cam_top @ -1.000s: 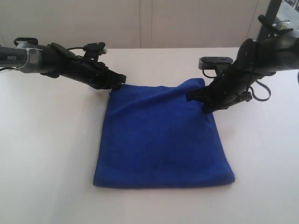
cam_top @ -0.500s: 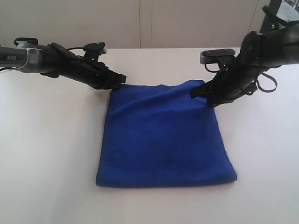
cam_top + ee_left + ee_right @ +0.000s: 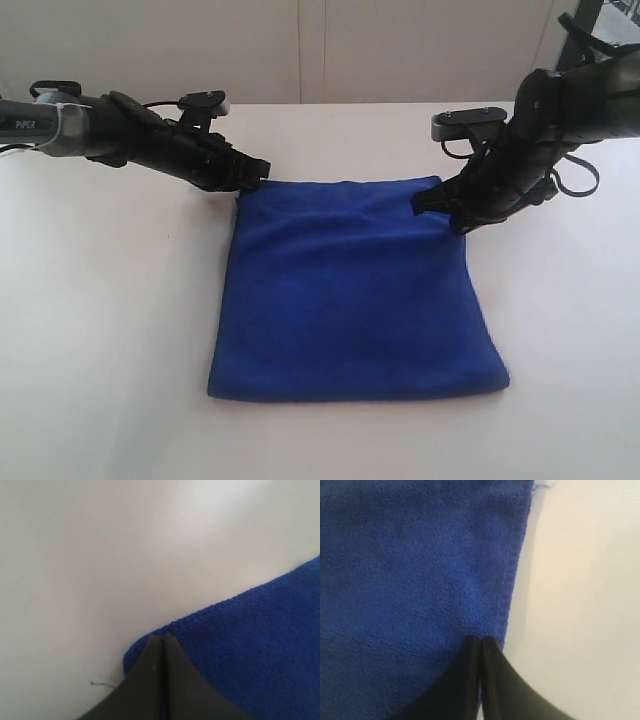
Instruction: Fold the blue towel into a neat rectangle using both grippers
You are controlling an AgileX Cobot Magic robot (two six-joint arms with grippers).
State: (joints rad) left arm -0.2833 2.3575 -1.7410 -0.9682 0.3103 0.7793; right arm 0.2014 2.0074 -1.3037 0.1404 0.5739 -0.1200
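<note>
The blue towel [image 3: 350, 290] lies flat on the white table as a roughly square folded sheet. My left gripper [image 3: 255, 175] is at the towel's far left corner, shut on it. In the left wrist view its fingertips [image 3: 162, 637] press together right at the hemmed corner of the towel [image 3: 260, 645]. My right gripper [image 3: 425, 205] is at the far right corner, also shut on the cloth. The right wrist view has its closed tips [image 3: 480, 641] over the towel [image 3: 410, 570] just inside the stitched side edge. No white label shows.
The white table [image 3: 100, 330] stretches bare on both sides of the towel and in front of it. A pale wall stands behind its far edge. Loose black cables hang from the right arm [image 3: 570, 180]. A stray blue thread [image 3: 102, 683] lies beside the left fingers.
My right gripper has moved slightly right and away, drawing the far right corner along so the towel's far edge now runs straight. The left gripper has not moved.
</note>
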